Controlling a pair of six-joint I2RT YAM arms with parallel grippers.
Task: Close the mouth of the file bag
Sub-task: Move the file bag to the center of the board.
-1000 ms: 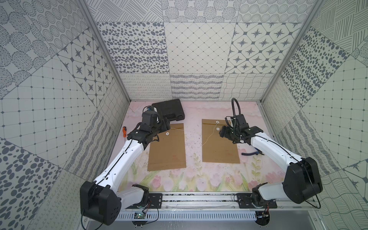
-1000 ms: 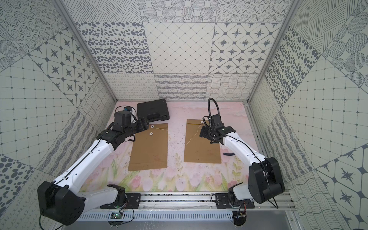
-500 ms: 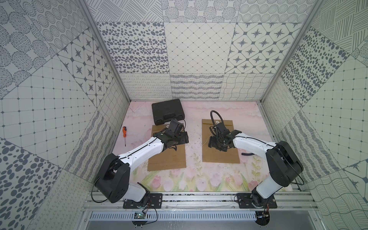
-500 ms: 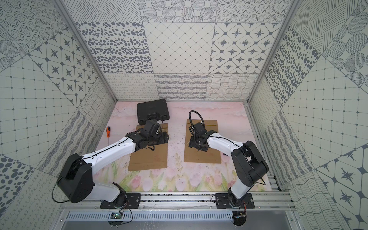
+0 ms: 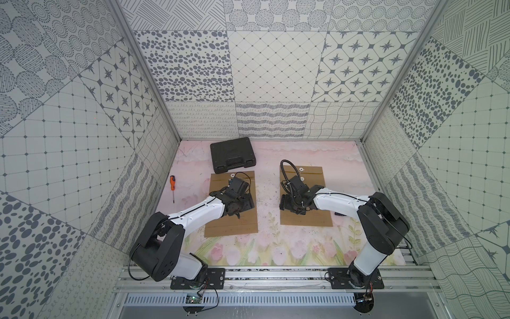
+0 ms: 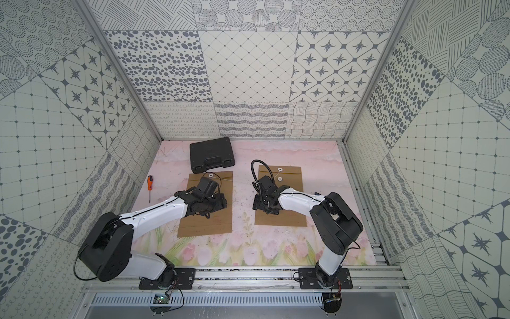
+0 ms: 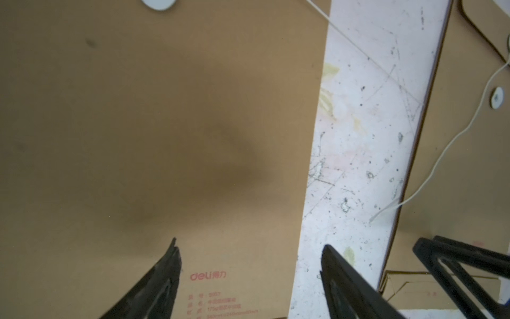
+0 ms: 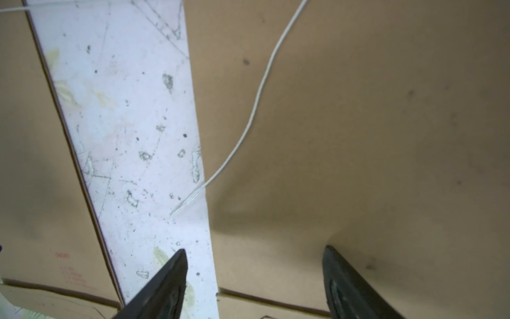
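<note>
Right wrist view: the right gripper (image 8: 254,248), wide open and empty, hangs near the string (image 8: 256,105) of the bag (image 8: 358,138). Left gripper (image 7: 249,243), wide open too, is near that string.

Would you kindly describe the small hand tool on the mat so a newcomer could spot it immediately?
Find the black plastic case near the back wall on the pink floral mat. Toward the robot's left, close to the side wall, lies a screwdriver, apart from the neighbouring brown file bag. It alone has an orange handle and a thin metal shaft.
</note>
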